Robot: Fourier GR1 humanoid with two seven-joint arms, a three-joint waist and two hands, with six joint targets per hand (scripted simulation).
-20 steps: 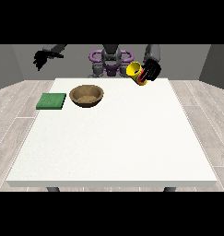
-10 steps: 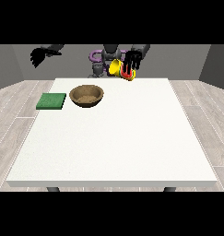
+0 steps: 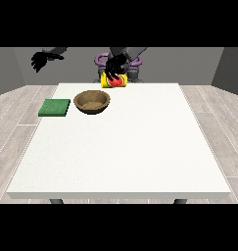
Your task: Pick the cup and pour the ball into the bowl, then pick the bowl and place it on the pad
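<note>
A yellow cup with red markings hangs tipped on its side above the table's far edge, just right of and behind the brown bowl. The hand at the view's right has its fingers curled round the cup from above. The ball does not show. The bowl stands upright on the table's far left part, and the green pad lies flat to its left near the table's left edge. The hand at the view's left is raised high beyond the table's left corner, holding nothing, fingers slightly bent.
The white table stretches towards the camera. The robot's purple and grey torso stands behind the far edge. Grey plank floor surrounds the table.
The hand at the view's right has carried the cup leftwards along the far edge, from right of centre to just beside the bowl, tipping it over. The other hand drifted slightly.
</note>
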